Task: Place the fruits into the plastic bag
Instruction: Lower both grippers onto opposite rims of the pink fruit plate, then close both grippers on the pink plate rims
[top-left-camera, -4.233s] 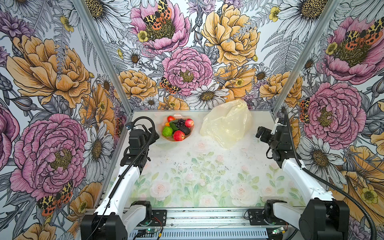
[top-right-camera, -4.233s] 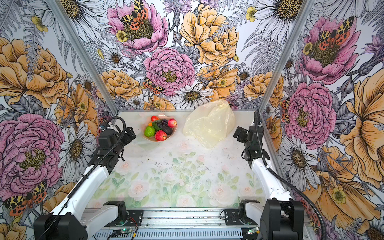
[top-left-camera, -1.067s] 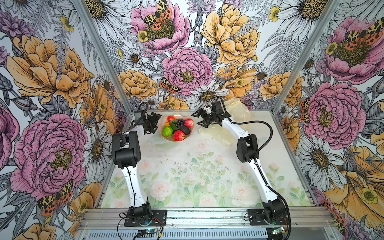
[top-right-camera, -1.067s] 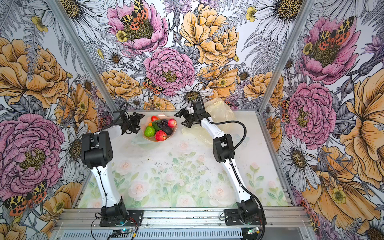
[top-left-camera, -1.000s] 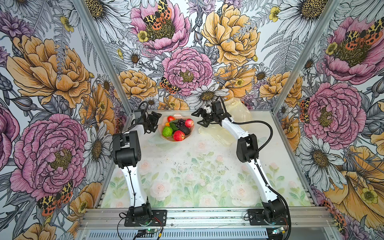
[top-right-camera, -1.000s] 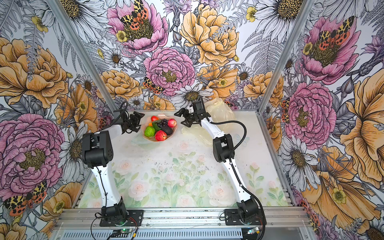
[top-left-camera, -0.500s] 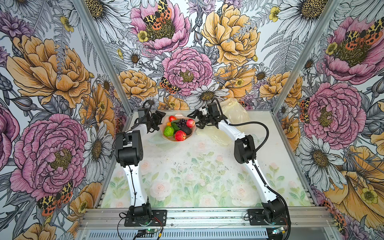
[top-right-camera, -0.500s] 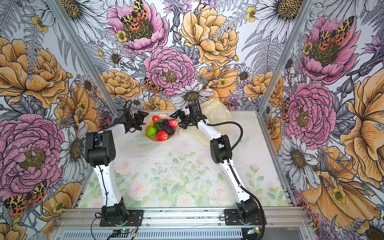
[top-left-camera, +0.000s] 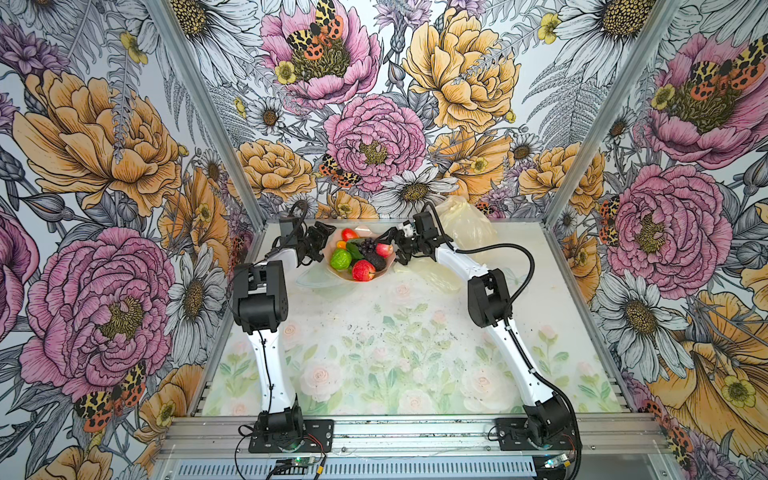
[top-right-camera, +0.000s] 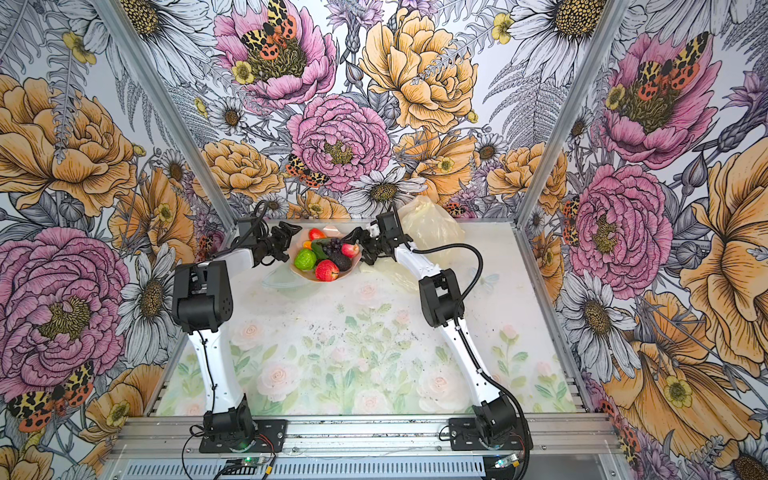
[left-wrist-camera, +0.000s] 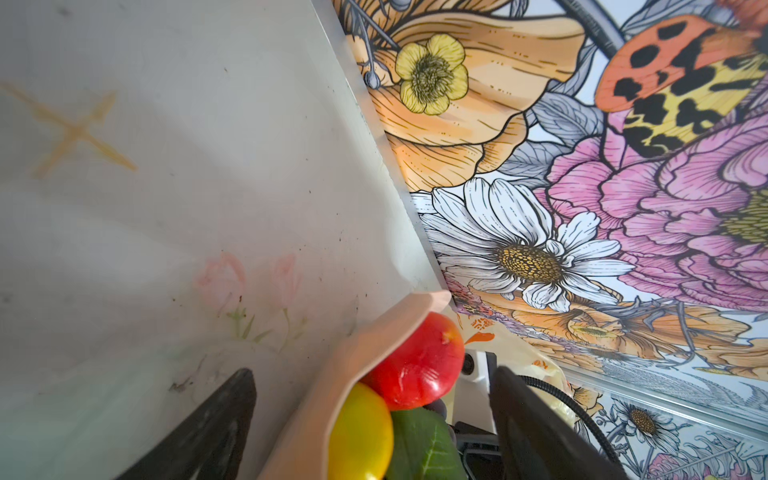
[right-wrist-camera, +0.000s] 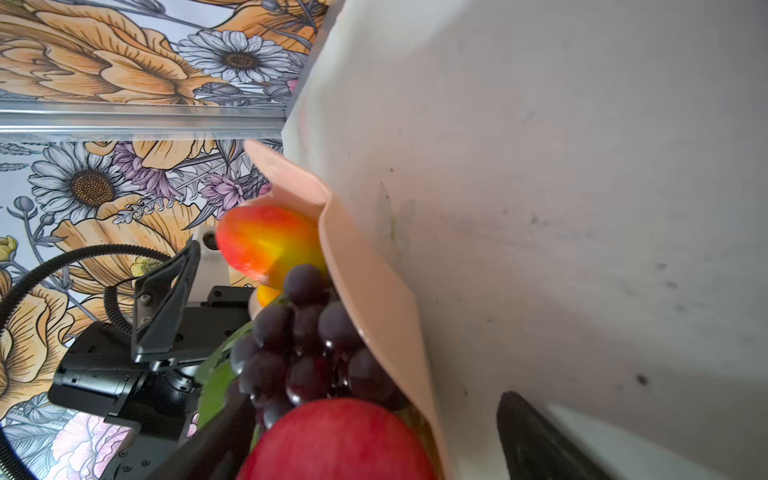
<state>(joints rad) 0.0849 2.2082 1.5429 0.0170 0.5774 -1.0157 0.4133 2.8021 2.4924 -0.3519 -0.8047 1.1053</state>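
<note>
From the near rail both arms stretch up the table (top-left-camera: 374, 353) to its far middle, where the pink bowl (top-left-camera: 337, 272) sits with the fruits heaped inside: red apple (top-left-camera: 363, 270) nearest, lime-green fruit (top-left-camera: 340, 259) to its left, dark avocado (top-left-camera: 376, 261) and grape bunch (top-left-camera: 368, 247) behind. The left gripper (top-left-camera: 319, 246) stands at the bowl's left edge and the right gripper (top-left-camera: 394, 248) at its right edge, both with fingers spread wide and holding nothing. Each wrist view shows the bowl's rim (left-wrist-camera: 374, 345) passing between the dark fingers (right-wrist-camera: 536, 440), so the fruits lie just inward of either gripper. Farther back, the plastic bag (top-left-camera: 465, 224) is slumped against the back wall (top-left-camera: 415, 195), behind and right of the right gripper, which makes that arm the nearer one for carrying fruit across. Orange print (left-wrist-camera: 478, 328) shows on the bag, too small to read; no other writing is legible.
</note>
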